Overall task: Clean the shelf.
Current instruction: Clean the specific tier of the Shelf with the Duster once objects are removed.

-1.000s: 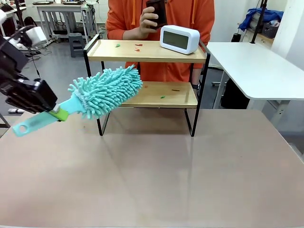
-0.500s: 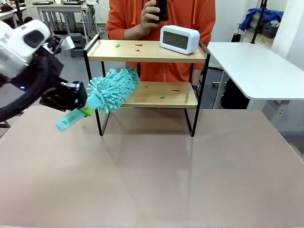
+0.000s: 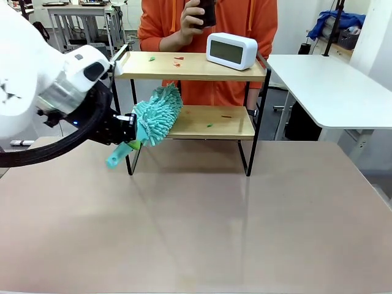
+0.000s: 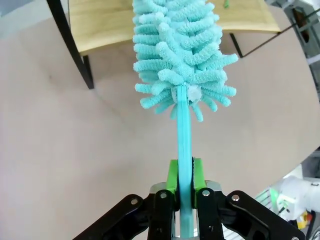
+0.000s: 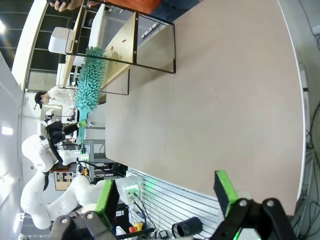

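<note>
The shelf (image 3: 190,66) stands at the far middle of the table (image 3: 196,233), in front of a person in orange. Red and green scraps (image 3: 177,59) lie on its 2 boards. A white clock (image 3: 231,50) sits at the right end of the top board. The left gripper (image 3: 127,131) clamps the handle of a teal duster (image 3: 157,113) between its green pads (image 4: 172,175). The fluffy head is at the left end of the lower board. The right gripper (image 5: 165,192) is spread wide and holds nothing.
</note>
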`<action>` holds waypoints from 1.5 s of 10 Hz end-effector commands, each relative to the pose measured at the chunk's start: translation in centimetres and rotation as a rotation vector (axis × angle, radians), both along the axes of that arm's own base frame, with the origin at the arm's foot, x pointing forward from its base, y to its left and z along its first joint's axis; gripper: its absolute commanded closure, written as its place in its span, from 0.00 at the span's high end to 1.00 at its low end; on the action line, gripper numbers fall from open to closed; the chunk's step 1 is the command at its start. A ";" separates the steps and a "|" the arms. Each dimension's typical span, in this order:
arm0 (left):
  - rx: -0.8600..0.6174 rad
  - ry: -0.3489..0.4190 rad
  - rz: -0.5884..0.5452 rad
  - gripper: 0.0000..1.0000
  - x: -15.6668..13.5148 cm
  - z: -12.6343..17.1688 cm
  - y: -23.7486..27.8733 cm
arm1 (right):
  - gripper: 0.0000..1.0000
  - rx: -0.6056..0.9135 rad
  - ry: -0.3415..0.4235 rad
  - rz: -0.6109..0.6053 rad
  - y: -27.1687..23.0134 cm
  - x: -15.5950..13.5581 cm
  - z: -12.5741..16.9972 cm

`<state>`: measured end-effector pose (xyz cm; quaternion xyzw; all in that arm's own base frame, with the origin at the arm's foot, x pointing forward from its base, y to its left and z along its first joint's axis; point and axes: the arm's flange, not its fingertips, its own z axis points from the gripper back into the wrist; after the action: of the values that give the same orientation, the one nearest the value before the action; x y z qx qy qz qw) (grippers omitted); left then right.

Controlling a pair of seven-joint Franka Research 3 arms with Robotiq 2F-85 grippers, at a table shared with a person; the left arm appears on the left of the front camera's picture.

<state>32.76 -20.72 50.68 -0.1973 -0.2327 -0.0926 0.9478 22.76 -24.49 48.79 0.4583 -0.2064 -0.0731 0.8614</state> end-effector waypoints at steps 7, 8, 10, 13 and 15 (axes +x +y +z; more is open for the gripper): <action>0.056 0.032 -0.042 0.13 4.6 -0.6 -6.3 | 1.00 0.001 -0.025 0.010 0.1 0.1 0.0; 0.072 0.043 -0.074 0.13 5.1 -0.6 -7.8 | 1.00 0.001 -0.025 0.010 0.1 0.1 0.0; 0.091 0.056 -0.118 0.13 5.7 -0.5 -9.8 | 1.00 0.001 -0.025 0.010 0.1 0.1 0.0; 0.107 0.074 -0.183 0.13 6.2 -0.3 -12.2 | 1.00 0.001 -0.025 0.010 0.1 0.1 0.0; 0.134 0.091 -0.299 0.13 5.1 -0.3 -12.8 | 1.00 0.001 -0.025 0.010 0.1 0.1 0.0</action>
<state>38.27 -33.64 50.09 -0.1757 -0.1673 -0.2041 0.9484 22.76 -24.48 48.78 0.4584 -0.2061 -0.0729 0.8614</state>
